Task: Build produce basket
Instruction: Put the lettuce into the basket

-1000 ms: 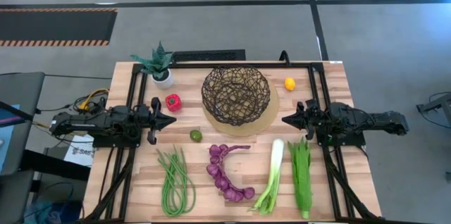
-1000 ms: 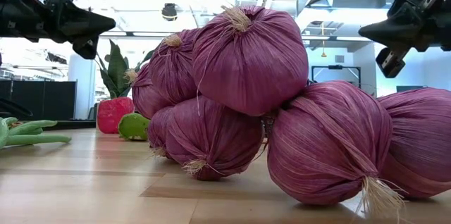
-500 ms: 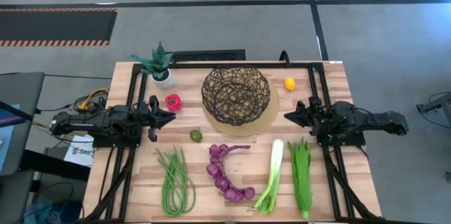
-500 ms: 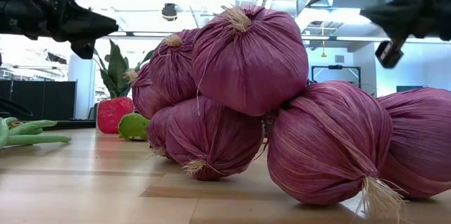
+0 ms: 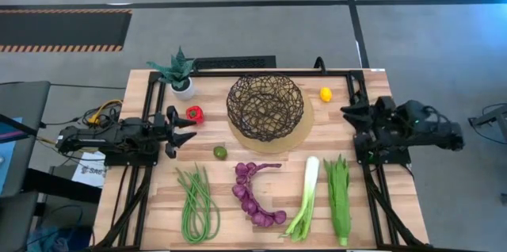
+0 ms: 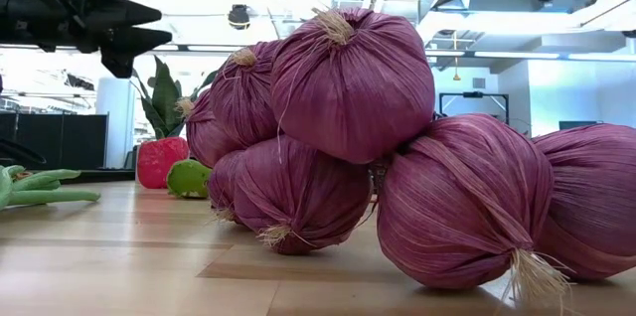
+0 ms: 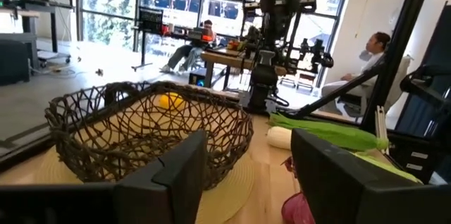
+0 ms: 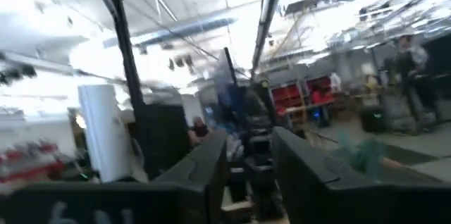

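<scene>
I am looking down on the pale wooden desk [image 5: 158, 204], where the round dark brown woven-wire basket [image 5: 264, 107] is sitting on a tan round mat [image 5: 301, 135] near the far edge, empty as far as I can see. The produce is lying spread around it. A small yellow lemon [image 5: 325, 93] is resting just beside the basket toward my right arm. A red pepper [image 5: 194, 114] is sitting on the other side, near a small potted spiky green plant [image 5: 177, 70]. A green lime [image 5: 220, 152] is lying in front of the pepper. Along the near edge, from left to right, I am seeing a bundle of long green beans [image 5: 196, 202], a curved string of purple onions [image 5: 255, 193], a white-green leek [image 5: 306, 198] and a bunch of green leafy stalks [image 5: 339, 198].

My left claw [image 5: 191, 126] is hovering just beside the red pepper, pointing toward the basket, with its two fingers spread apart and nothing between them; the left wrist view is showing the basket and the lemon through that gap. My right claw [image 5: 346, 112] is hanging over the right side of the desk, near the lemon, tilted up toward the room. Its fingers [image 8: 310, 175] are standing apart with a narrow gap and are holding nothing.
</scene>
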Robot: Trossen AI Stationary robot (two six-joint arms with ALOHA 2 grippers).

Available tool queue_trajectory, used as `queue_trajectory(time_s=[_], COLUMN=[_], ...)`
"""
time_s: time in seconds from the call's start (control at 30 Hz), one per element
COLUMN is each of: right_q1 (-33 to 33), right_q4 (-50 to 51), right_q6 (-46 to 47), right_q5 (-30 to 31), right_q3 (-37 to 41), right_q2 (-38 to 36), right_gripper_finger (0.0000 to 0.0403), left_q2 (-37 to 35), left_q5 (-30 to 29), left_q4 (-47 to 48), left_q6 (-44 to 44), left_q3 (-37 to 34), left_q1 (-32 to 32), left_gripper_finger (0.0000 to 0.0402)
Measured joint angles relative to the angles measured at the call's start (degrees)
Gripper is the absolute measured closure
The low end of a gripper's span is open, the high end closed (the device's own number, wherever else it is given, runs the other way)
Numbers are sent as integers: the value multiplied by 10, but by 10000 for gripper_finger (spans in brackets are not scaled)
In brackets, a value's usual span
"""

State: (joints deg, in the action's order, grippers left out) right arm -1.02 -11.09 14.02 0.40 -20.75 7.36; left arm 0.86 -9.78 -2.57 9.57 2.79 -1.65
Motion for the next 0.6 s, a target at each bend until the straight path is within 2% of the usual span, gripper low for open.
queue_trajectory(time_s=[0.1, 0.23, 0.43, 0.6], right_q1=[-7, -15, -34, -47], right_q4=[91, 229, 454, 700], right_q6=[-15, -6, 48, 184], right_q5=[15, 46, 72, 71], right_q3=[-75, -182, -366, -502], right_q2=[52, 151, 300, 400], right_gripper_finger=[240, 235, 242, 240], left_q2=[0, 28, 154, 274], left_q5=[0, -22, -102, -130], left_q4=[2, 88, 282, 443], left_q6=[-14, -57, -47, -6], left_q3=[14, 94, 277, 409], left_q1=[0, 0, 0, 0], left_gripper_finger=[209, 222, 228, 210])
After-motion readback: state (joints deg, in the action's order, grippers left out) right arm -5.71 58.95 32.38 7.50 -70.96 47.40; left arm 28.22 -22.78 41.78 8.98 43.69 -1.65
